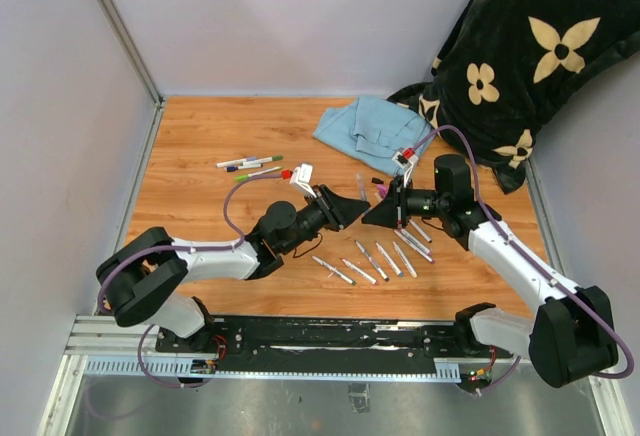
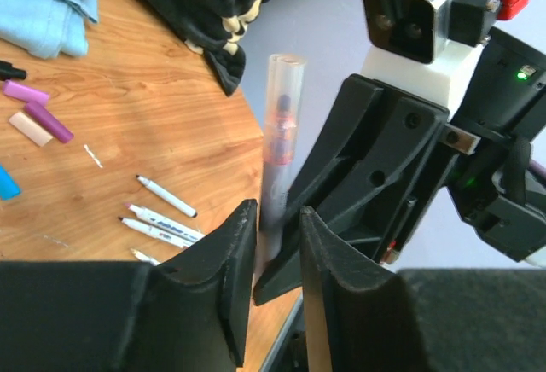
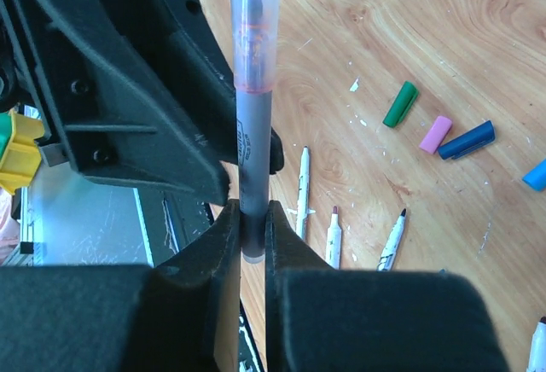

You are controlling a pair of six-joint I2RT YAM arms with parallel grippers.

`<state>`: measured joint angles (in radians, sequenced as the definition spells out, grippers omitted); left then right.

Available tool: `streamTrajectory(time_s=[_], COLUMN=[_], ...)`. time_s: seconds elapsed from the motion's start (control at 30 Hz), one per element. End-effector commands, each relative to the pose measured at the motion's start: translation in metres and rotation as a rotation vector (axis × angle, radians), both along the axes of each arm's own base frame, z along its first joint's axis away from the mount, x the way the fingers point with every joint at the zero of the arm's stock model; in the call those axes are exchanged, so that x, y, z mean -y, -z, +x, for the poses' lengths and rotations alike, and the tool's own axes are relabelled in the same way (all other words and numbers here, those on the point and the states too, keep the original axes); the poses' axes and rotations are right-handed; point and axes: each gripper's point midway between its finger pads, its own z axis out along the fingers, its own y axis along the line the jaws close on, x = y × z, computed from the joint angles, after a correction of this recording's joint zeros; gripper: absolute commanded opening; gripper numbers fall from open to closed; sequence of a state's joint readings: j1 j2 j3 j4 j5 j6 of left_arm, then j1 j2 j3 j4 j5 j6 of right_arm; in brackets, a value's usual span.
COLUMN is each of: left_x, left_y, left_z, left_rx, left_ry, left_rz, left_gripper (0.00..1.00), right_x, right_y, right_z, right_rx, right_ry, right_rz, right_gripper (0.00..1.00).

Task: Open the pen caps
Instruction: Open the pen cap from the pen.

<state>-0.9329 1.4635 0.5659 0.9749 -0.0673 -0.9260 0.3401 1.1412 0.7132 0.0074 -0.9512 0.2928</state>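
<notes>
Where the two arms meet above the middle of the desk [image 1: 200, 136], a single pen [image 3: 253, 142] is shared between them. The right hand [image 3: 250, 218] is clamped shut on the dark rear end of its barrel, both fingers pressed flat against it. From that grip the pen runs straight out to its clear cap [image 3: 254, 22], which sits on the far end with a reddish tip showing through the plastic.

In the left wrist view, the left hand [image 2: 279, 227] flanks the barrel just below the cap. Its fingers stand slightly parted, with a gap wider than the pen. The pen lies close to one finger, but whether it touches cannot be told.

Loose caps lie on the wood below, well apart from both hands: a green cap [image 3: 400, 104], a pink cap [image 3: 436, 133] and a dark blue cap [image 3: 467, 140] close together. Two purple caps [image 2: 38, 107] lie elsewhere.

A row of uncapped markers [image 1: 375, 261] rests under the right arm. A few capped markers [image 1: 250, 164] lie further back on the left, near a blue cloth [image 1: 370, 131].
</notes>
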Motion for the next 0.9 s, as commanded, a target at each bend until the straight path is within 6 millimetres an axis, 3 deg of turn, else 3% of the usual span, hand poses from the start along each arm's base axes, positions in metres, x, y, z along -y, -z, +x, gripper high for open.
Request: streamTrajectory(time_s=[0.0,0.33,0.57,0.87], left_x=[-0.002,-0.052,-0.085,-0.096], left_y=[-0.032,-0.040,-0.050,-0.042], left_z=[-0.006,-0.018,-0.022,-0.023], left_rx=[0.069,0.189,0.220,0.177], left_ry=[-0.001,-0.094,-0.079,-0.009], left_rz=[-0.039,0.052,0.028,-0.050], left_gripper=[0.38,0.88,0.94,0.96], right_x=[0.001,0.005,0.005,0.004], right_y=[-0.002,-0.008,-0.011,-0.008], right_z=[0.004,-0.001,-0.013,-0.017], right_rx=[0.017,0.066,0.110,0.096], right_ry=[-0.006,-0.066,-0.167,-0.219], right_rz=[0.005,0.008,0.030,0.033], right_gripper=[0.01,0.01,0.01,0.01])
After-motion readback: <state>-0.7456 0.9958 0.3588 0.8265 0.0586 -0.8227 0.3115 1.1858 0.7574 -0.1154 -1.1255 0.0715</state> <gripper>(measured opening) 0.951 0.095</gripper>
